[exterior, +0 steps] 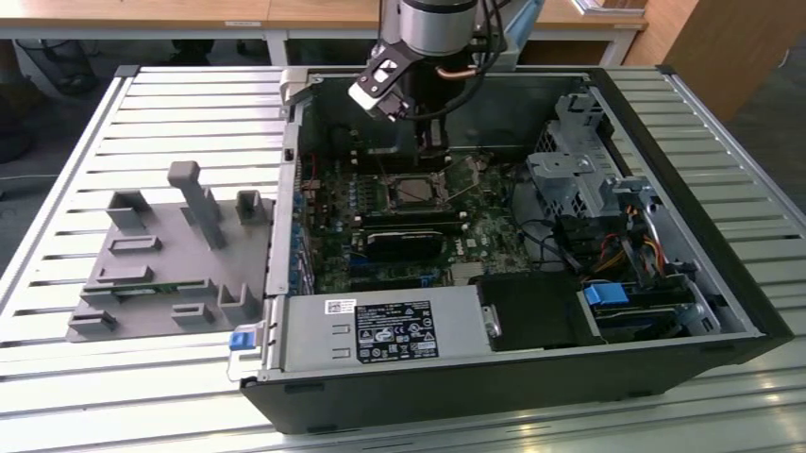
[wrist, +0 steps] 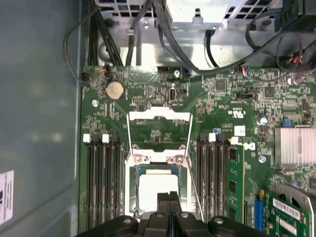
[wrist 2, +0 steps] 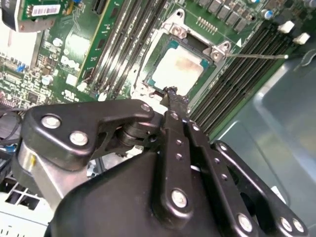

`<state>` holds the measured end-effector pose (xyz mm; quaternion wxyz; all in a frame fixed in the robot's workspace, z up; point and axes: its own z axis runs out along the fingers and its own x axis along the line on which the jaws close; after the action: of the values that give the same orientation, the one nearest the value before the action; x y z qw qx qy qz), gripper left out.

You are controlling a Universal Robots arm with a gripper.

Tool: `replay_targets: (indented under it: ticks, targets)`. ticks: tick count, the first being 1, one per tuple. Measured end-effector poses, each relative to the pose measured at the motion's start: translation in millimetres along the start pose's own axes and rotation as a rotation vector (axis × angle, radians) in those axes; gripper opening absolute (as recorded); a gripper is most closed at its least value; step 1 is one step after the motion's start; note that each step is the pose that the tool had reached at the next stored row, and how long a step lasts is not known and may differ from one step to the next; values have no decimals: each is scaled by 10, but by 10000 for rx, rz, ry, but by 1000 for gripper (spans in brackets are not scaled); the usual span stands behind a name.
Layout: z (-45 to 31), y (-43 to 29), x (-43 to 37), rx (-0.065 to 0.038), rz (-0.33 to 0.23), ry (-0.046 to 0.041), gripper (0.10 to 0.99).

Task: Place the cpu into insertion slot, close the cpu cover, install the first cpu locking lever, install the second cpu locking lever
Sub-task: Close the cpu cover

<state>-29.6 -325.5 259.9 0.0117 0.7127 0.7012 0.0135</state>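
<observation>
The cpu (wrist: 158, 190) lies flat inside the insertion slot (wrist: 133, 183), silvery top up, so placing looks done. The cpu cover (wrist: 159, 115) is folded back off the socket, its window showing bare board, and a locking lever (wrist 2: 256, 56) juts free, so closing the cover appears to be the step in hand. The gripper (wrist: 169, 200) hovers just over the chip's near edge, jaws pressed together and holding nothing. Closing probably calls for the tips to reach the cover's free edge beyond the socket without snagging the levers. All this sits inside the open computer case (exterior: 504, 387) on the slatted counter (exterior: 164, 104).
</observation>
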Motion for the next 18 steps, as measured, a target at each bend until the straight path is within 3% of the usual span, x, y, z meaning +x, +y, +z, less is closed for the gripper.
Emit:
replay_targets:
  ticks: [5, 9, 18]
  targets:
    - [-109, 4, 1, 31, 2, 17, 118]
    - [-121, 21, 2, 51, 2, 21, 118]
    - [-109, 272, 6, 85, 0, 20, 118]
